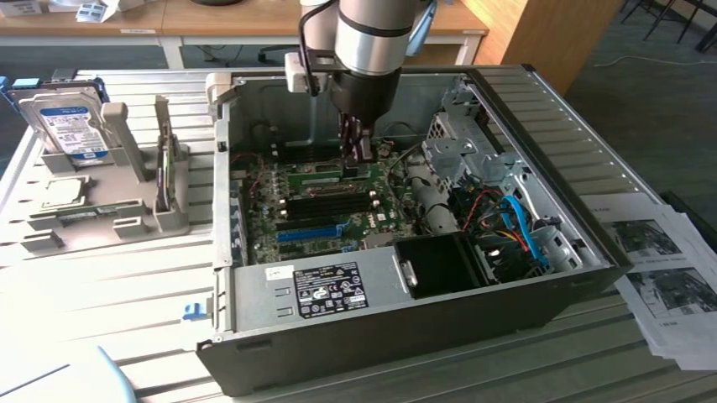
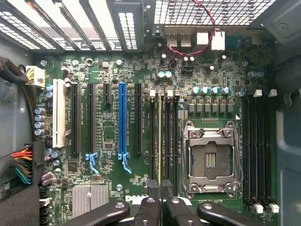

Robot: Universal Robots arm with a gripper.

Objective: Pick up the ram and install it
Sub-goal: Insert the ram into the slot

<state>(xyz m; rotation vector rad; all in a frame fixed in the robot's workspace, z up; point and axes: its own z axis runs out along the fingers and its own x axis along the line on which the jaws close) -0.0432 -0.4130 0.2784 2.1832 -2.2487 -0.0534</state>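
Note:
My gripper [image 1: 358, 161] reaches down into the open computer case [image 1: 560, 151], just above the motherboard [image 1: 325, 220]. In the wrist view the gripper [image 2: 160, 186] is shut on the ram [image 2: 160, 136], which I see edge-on as a thin yellow-green line. The stick runs along the black memory slots [image 2: 168, 136] beside the empty CPU socket [image 2: 210, 157]. Whether it rests in a slot or hangs just above it, I cannot tell.
A second bank of memory slots [image 2: 257, 150] lies on the socket's other side. A blue expansion slot [image 2: 122, 120] and a white one [image 2: 59, 113] run parallel. A hard drive [image 1: 67, 126] stands in a grey holder at the exterior view's left. Papers [image 1: 661, 277] lie right of the case.

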